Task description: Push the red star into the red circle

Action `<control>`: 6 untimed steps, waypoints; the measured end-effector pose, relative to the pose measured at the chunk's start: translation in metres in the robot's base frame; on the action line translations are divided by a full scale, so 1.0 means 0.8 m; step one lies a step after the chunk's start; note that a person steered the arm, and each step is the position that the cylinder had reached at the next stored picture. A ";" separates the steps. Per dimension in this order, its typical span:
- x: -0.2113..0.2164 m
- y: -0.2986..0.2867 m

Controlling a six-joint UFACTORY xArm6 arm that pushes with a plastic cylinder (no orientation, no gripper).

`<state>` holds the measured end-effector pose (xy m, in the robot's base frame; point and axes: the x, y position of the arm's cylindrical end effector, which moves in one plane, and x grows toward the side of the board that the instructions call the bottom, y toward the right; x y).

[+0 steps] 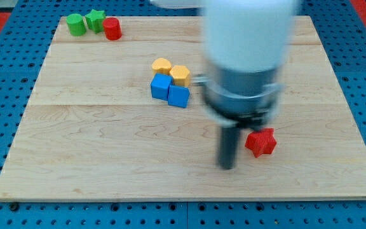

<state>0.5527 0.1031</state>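
Note:
The red star lies on the wooden board at the view's lower right. The red circle, a short red cylinder, stands at the view's top left. My tip is the lower end of the dark rod, just left of the red star and slightly below it, a small gap apart. The arm's white and grey body hides the board above the rod.
A green cylinder and a green star sit just left of the red circle. Near the middle, two yellow blocks and two blue cubes form a tight cluster.

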 end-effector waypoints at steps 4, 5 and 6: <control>-0.041 0.079; -0.098 0.072; -0.168 0.075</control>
<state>0.4183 0.1633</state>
